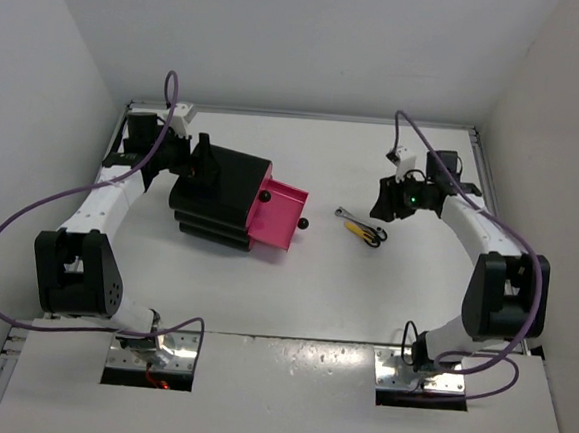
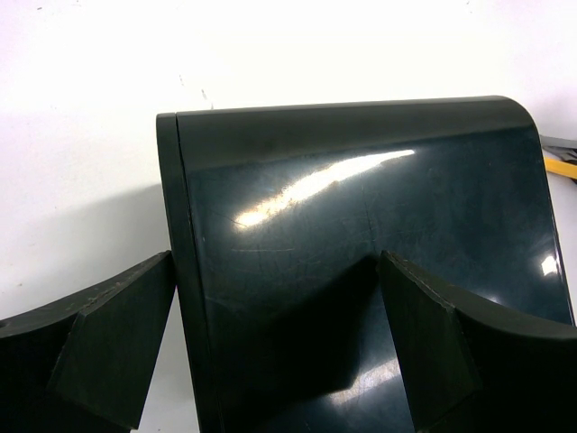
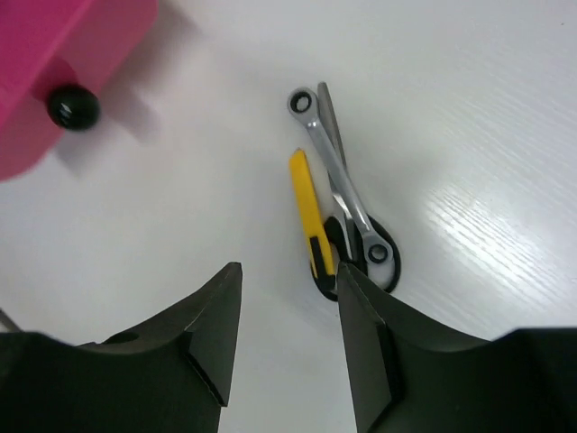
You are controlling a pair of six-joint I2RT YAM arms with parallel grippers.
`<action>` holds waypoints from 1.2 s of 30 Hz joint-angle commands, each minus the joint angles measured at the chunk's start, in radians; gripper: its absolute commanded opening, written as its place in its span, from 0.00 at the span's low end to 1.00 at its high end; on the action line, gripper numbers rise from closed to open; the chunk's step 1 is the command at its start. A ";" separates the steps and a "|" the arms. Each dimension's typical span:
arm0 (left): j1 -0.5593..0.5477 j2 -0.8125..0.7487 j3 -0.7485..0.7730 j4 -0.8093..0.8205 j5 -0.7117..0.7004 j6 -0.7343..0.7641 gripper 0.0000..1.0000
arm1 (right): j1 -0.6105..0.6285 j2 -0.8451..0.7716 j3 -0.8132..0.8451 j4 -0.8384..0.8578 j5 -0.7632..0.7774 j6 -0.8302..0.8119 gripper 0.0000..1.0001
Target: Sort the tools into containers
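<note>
— Where are the tools?

— Bunched on the table [image 1: 293, 297], right of its middle and nearer the far edge. A silver wrench [image 3: 335, 176] lies just beside a yellow-and-black tool [image 3: 311, 216]. The wrench's lower end rests on a dark ring-shaped piece [image 3: 383, 266] that I cannot identify.

— And the drawers?

— The black drawer unit [image 1: 221, 196] sits toward the table's far left corner, turned at an angle. One pink drawer [image 1: 279, 216] is pulled out toward the tools, with its round black knob [image 3: 72, 106] at the front.

— The right gripper?

— The right gripper [image 3: 288, 280] hovers at the far-right side of the bunch. Its jaws are apart and nothing is between them. One fingertip [image 3: 356, 289] covers the handle ends in the wrist view, and I cannot tell whether it touches them.

— The left one?

— The left gripper [image 2: 278, 262] is at the back of the drawer unit with its jaws apart. One finger is beyond the unit's back edge and the other is over its glossy top. I cannot tell whether they press on it.
</note>
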 commanded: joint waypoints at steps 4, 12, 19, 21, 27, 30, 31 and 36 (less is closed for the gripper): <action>-0.006 0.088 -0.072 -0.227 -0.108 0.079 0.97 | 0.084 -0.051 -0.059 -0.032 0.154 -0.262 0.47; -0.006 0.088 -0.072 -0.227 -0.108 0.079 0.97 | 0.207 -0.032 -0.102 0.055 0.289 -0.293 0.46; -0.006 0.088 -0.072 -0.227 -0.108 0.079 0.97 | 0.227 0.076 -0.050 0.050 0.293 -0.264 0.50; -0.006 0.088 -0.072 -0.227 -0.108 0.079 0.97 | 0.227 0.099 -0.036 0.038 0.279 -0.264 0.54; -0.006 0.088 -0.072 -0.227 -0.108 0.079 0.97 | 0.227 0.160 -0.004 0.038 0.268 -0.254 0.54; -0.006 0.097 -0.072 -0.227 -0.108 0.079 0.97 | 0.227 0.194 0.028 0.017 0.257 -0.254 0.54; -0.006 0.097 -0.072 -0.227 -0.108 0.079 0.97 | 0.227 0.205 0.042 0.017 0.257 -0.254 0.54; -0.006 0.097 -0.072 -0.227 -0.108 0.079 0.97 | 0.217 0.274 0.097 -0.003 0.248 -0.245 0.54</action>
